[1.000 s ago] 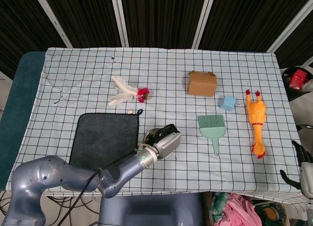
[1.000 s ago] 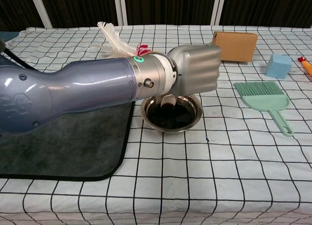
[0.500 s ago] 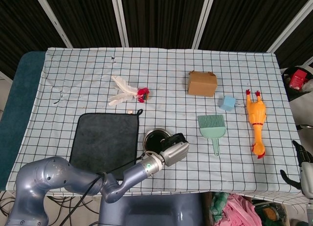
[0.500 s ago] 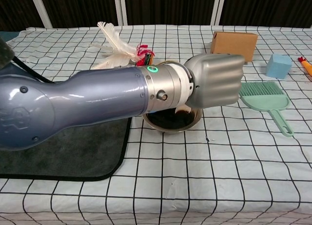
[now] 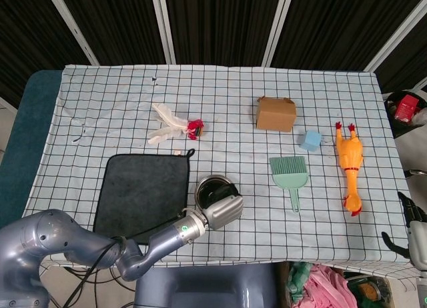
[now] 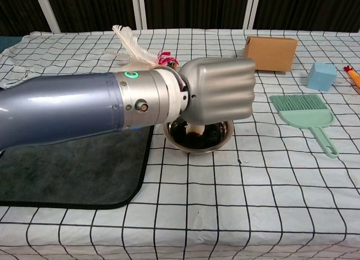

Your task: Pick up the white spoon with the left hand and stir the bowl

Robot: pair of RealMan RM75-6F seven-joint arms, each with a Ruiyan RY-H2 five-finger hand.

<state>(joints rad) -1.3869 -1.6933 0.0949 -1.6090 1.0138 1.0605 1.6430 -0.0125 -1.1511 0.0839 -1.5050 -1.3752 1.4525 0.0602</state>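
My left hand [image 6: 218, 91] is closed in a fist right above the metal bowl [image 6: 225, 131], which holds a dark liquid. A white spoon [image 6: 195, 128] pokes down from under the fist into the bowl; its handle is hidden inside the hand. From the head view the left hand [image 5: 223, 210] covers the near edge of the bowl [image 5: 213, 186], just right of the dark mat. Only a sliver of my right hand [image 5: 408, 223] shows at the lower right, off the table's edge, fingers apart and holding nothing.
A dark grey mat [image 5: 141, 190] lies left of the bowl. A green dustpan brush [image 5: 290, 175], blue block [image 5: 310, 141], cardboard box [image 5: 275, 114] and rubber chicken [image 5: 349, 163] sit to the right. White feathers with a red toy [image 5: 173, 124] lie behind.
The left hand, still gripping the spoon, swung from the bowl's right side back toward its near left, and the spoon moved round inside the bowl. The right hand stayed put.
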